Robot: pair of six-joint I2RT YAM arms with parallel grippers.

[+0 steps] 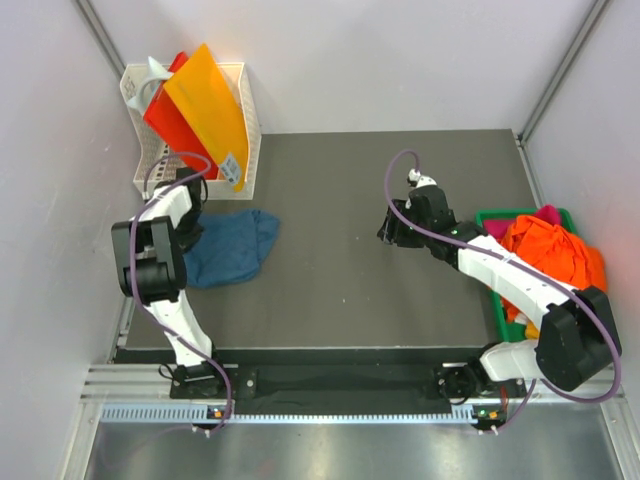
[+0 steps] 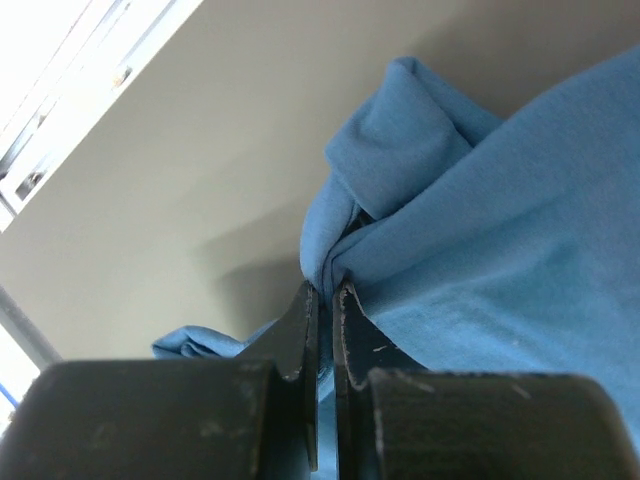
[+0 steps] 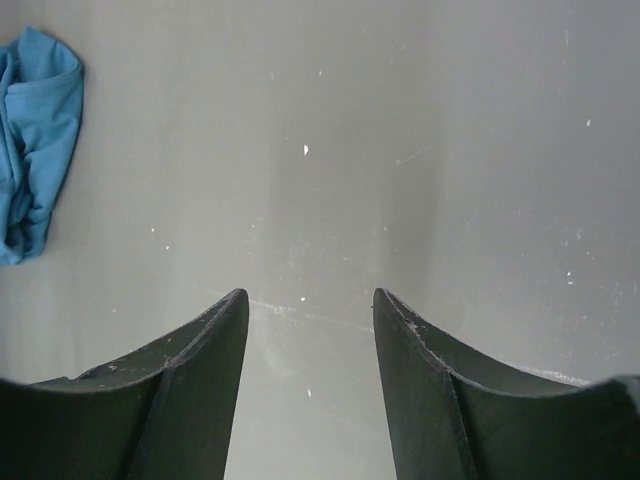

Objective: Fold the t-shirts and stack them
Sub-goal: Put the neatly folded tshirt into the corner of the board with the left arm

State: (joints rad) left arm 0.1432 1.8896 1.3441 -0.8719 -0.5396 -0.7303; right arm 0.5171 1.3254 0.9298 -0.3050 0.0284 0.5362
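Left wrist view shows the left gripper (image 2: 325, 292) pinched together on a bunched fold of the blue shirt (image 2: 480, 230), likely to drag it out flat for folding. That shirt lies crumpled at nine o'clock on the table (image 1: 350, 290). The right gripper (image 3: 310, 300) hangs near the middle, fingers apart and empty, probably ready to take another edge. The orange and pink shirts (image 1: 545, 250) sit heaped in the green tray (image 1: 495, 214) at three o'clock.
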